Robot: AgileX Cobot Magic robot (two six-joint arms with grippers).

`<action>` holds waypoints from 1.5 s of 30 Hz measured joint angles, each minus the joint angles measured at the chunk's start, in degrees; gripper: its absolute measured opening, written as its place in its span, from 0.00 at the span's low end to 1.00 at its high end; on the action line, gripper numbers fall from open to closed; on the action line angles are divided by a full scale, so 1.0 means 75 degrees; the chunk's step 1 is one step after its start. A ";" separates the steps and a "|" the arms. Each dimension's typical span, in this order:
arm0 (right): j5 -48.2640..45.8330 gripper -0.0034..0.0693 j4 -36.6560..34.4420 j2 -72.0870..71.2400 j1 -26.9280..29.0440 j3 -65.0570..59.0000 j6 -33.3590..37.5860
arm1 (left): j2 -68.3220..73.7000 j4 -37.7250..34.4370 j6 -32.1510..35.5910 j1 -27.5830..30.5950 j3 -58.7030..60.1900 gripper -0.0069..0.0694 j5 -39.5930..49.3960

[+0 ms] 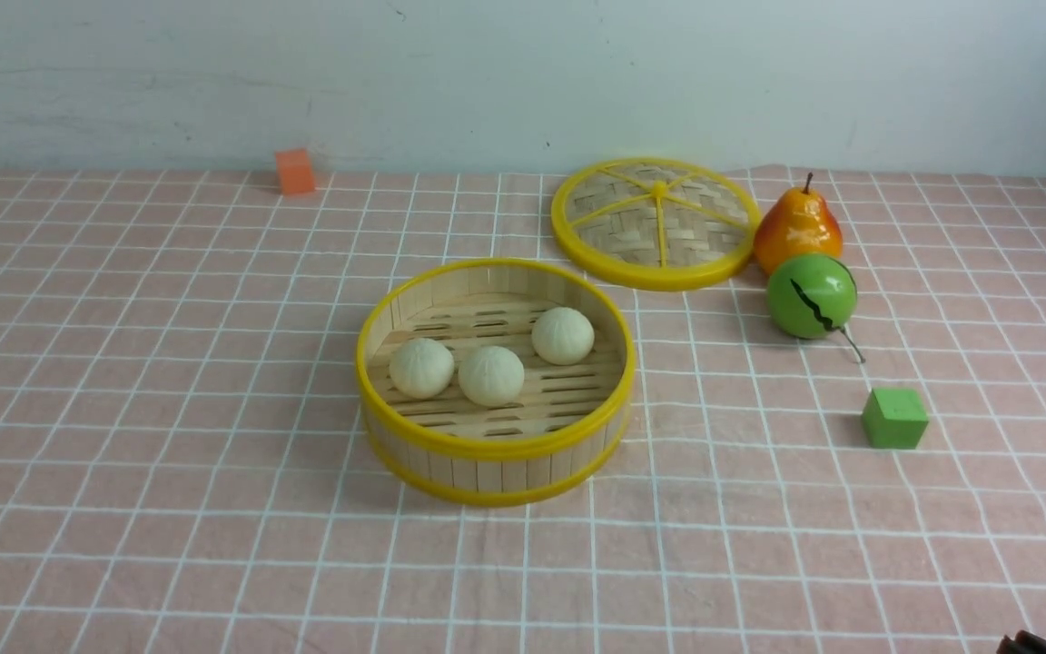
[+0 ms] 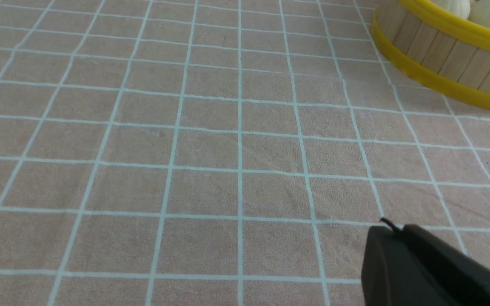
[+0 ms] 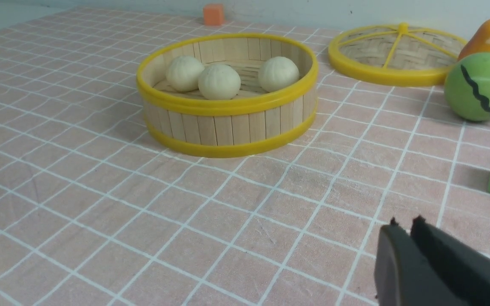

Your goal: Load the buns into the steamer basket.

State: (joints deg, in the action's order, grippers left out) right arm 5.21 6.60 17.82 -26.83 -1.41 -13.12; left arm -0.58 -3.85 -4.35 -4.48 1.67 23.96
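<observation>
All three buns (image 1: 491, 376) sit inside the steamer basket (image 1: 496, 447) on the counter (image 1: 241, 545), two close together toward my left and the third nearer the basket's right wall. My left gripper (image 2: 391, 225) is nearly closed, its fingertips close together with nothing between them. My right gripper (image 3: 405, 223) is just as narrow and holds nothing. Beyond the basket, to the right, lies the woven lid (image 1: 659, 218), with the pear (image 1: 798, 232) and green striped ball (image 1: 812, 296) beside it.

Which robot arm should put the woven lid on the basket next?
Probably the right: the lid lies right of the basket, on that arm's side, and the right gripper holds nothing.
</observation>
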 joint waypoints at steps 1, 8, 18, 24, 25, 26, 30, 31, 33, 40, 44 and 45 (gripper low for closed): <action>0.0000 0.10 0.0000 0.0000 0.0000 0.0000 0.0000 | 0.0000 0.0000 0.0000 0.0000 0.0000 0.13 0.0000; 0.0000 0.10 0.0000 0.0000 0.0000 0.0000 0.0000 | 0.0000 0.0000 0.0000 0.0000 0.0000 0.14 0.0000; -0.2019 0.08 0.0195 -0.2364 0.2271 -0.0007 0.0315 | -0.0005 -0.0001 0.0000 0.0009 0.0000 0.14 0.0007; -0.2216 0.02 -0.0181 -0.2442 0.3504 -0.0007 0.0395 | -0.0005 -0.0001 0.0000 0.0015 0.0000 0.14 0.0007; -0.2290 0.02 -0.0371 -0.2442 0.3611 -0.0007 0.0547 | -0.0005 -0.0001 0.0000 0.0015 0.0000 0.14 0.0007; -0.2397 0.02 -0.0456 -0.2442 0.3619 -0.0007 0.0696 | -0.0005 -0.0001 0.0000 0.0015 0.0000 0.14 0.0007; -0.3289 0.02 -0.0767 -0.2442 0.3528 0.0004 0.1309 | -0.0005 -0.0001 0.0000 0.0015 0.0000 0.15 0.0007; -0.3344 0.02 -0.0775 -0.2442 0.3528 0.0013 0.1344 | -0.0005 -0.0001 0.0000 0.0015 0.0000 0.15 0.0007; -0.3522 0.02 -0.0791 -0.2442 0.3518 0.0048 0.1453 | -0.0005 -0.0001 0.0000 0.0015 0.0000 0.16 0.0007; -0.3604 0.02 -0.0791 -0.2445 0.3518 0.0061 0.1464 | -0.0005 -0.0001 0.0000 0.0015 0.0000 0.17 0.0007; -0.3604 0.02 -0.0791 -0.2451 0.3518 0.0061 0.1472 | -0.0005 -0.0001 0.0000 0.0015 0.0000 0.17 0.0007; -0.3604 0.02 -0.0791 -0.2451 0.3518 0.0061 0.1472 | -0.0005 -0.0001 0.0000 0.0015 0.0000 0.17 0.0007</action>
State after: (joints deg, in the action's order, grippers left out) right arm -21.81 0.67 -0.57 -0.44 -0.95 -2.08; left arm -0.62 -3.86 -4.35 -4.37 1.67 24.02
